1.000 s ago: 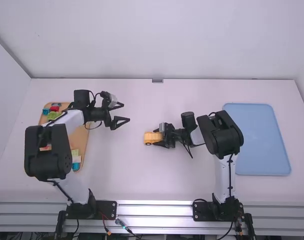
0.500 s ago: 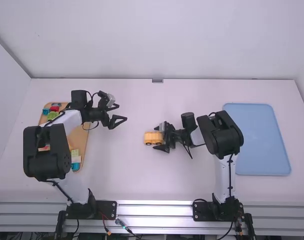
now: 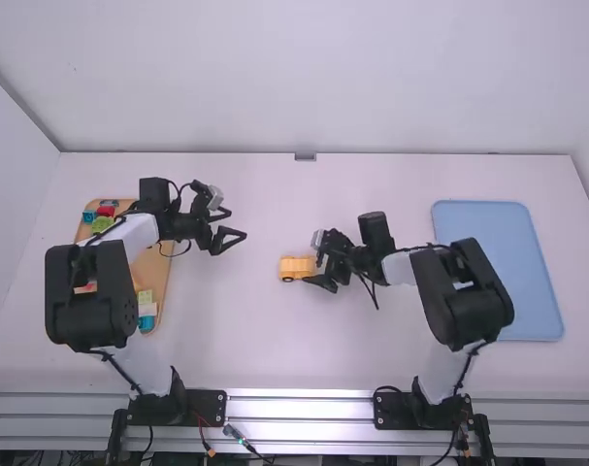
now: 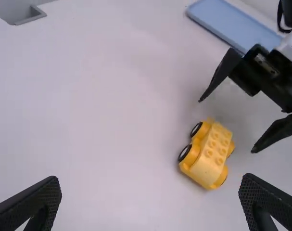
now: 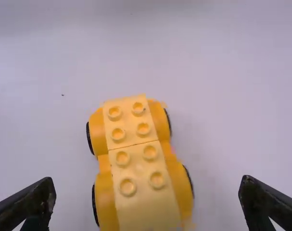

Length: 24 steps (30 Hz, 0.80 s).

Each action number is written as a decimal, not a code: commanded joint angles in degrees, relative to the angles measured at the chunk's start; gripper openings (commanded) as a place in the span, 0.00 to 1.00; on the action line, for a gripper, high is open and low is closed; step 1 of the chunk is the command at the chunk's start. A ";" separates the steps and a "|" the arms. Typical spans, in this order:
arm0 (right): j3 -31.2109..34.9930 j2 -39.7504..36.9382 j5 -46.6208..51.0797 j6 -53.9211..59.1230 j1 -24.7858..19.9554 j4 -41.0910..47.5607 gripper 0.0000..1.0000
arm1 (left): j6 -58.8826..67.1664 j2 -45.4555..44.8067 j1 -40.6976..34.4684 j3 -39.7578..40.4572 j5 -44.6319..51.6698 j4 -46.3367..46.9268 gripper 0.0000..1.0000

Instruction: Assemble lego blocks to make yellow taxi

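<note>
The right gripper [image 3: 313,262] is wide open, its fingers on either side of the yellow taxi [image 3: 296,268] but apart from it, so it grips nothing. The taxi stands upright on its wheels near the middle of the tabletop [image 3: 275,335], well apart from the near edge, with two studded bricks end to end on top. Farther off and to the left, the left gripper [image 3: 236,222] is also wide open, with nothing in its grasp. White tabletop stretches between it and the taxi, and on beyond both to the far edge. The left arm [image 3: 129,238] crosses over the wooden board [image 3: 160,272] of loose blocks by the left edge; the right arm [image 3: 420,267] blocks the way from the taxi to the blue tray [image 3: 507,262] near the right edge.
</note>
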<state>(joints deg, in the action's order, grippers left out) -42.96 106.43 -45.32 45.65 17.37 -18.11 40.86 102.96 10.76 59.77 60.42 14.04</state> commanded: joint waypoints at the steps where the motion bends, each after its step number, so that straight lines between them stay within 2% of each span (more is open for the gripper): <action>1: 0.17 -5.18 5.22 1.40 -1.01 3.10 0.99 | -6.10 -0.48 1.84 -0.15 -0.42 -1.31 0.99; 2: 0.17 -5.62 5.51 1.36 -1.05 3.56 0.99 | -8.00 -0.52 2.05 -0.13 -1.40 -1.81 0.99; 5: 0.24 -9.62 7.61 0.90 -1.33 5.57 0.99 | -31.41 -0.55 4.42 0.68 -17.29 -3.72 0.99; 6: 0.24 -9.77 7.78 0.87 -1.31 5.60 0.99 | -33.55 -0.55 4.63 0.83 -19.26 -3.37 0.99; 8: 0.24 -10.99 9.49 0.90 -1.27 5.03 0.99 | -46.60 -0.55 6.32 2.71 -33.66 2.40 0.99; 10: 0.22 -11.19 9.64 0.92 -1.25 4.39 0.99 | -49.83 -0.55 7.15 3.87 -39.08 6.10 0.99; 11: 0.24 -11.19 9.38 0.87 -1.27 3.52 0.99 | -52.92 -0.55 8.13 5.53 -45.42 10.97 0.99; 13: 0.24 -11.19 9.31 0.90 -1.25 2.95 0.99 | -56.61 -0.55 8.76 7.04 -51.30 14.97 0.99; 16: 0.24 -11.19 9.38 0.90 -1.25 2.23 0.99 | -66.55 -0.55 9.07 9.66 -65.29 21.59 0.99; 19: 0.22 -11.19 9.40 0.92 -1.27 1.70 0.99 | -70.18 -0.55 9.22 10.12 -71.87 23.78 0.99; 24: 0.22 -11.19 9.38 0.90 -1.25 1.40 0.99 | -68.72 -0.55 9.09 8.61 -77.35 24.65 0.99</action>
<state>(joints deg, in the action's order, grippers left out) -42.96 96.40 -35.73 46.76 16.08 -16.58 -25.32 102.96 19.99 69.08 -8.99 38.24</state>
